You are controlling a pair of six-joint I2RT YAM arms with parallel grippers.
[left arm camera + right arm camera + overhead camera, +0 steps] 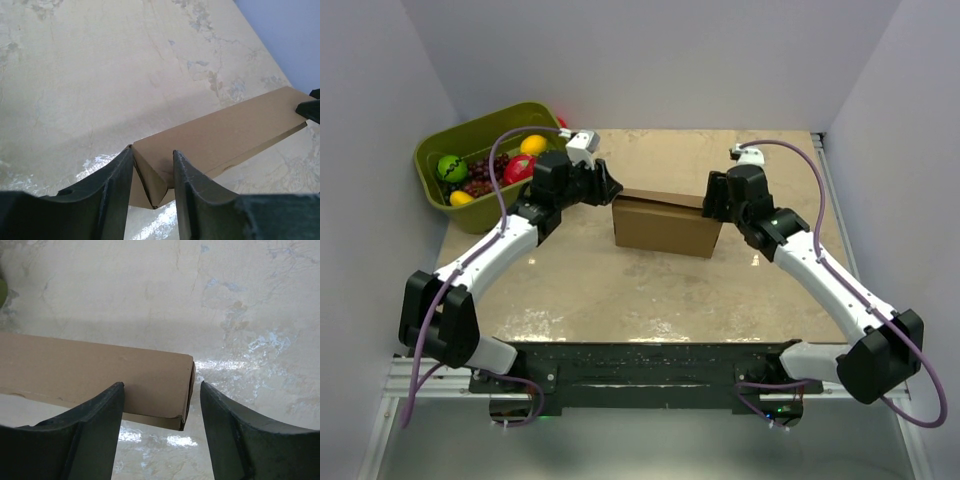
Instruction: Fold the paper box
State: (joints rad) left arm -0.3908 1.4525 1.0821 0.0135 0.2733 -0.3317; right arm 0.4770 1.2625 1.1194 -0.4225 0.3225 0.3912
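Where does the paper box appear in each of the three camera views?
Top external: the paper box stands in the middle of the tabletop.
Left wrist: the paper box slants from the bottom centre up to the right edge.
Right wrist: the paper box runs from the left edge to the centre, where it ends.
Shared landmark: the pale, marbled tabletop under the box.

table [620, 290]: pale beige top, marbled with grey-brown blotches, glossy glare patches. paper box [665, 225], plain brown cardboard, rests directly on it, lying between the left pincer [608, 192] and the right pincer [712, 205], one short end at each pincer's tips. wrist views: bright glare on the top just under both ends. olive-green bin [432, 188] sits behind and outward of the left pincer, well apart from the box.
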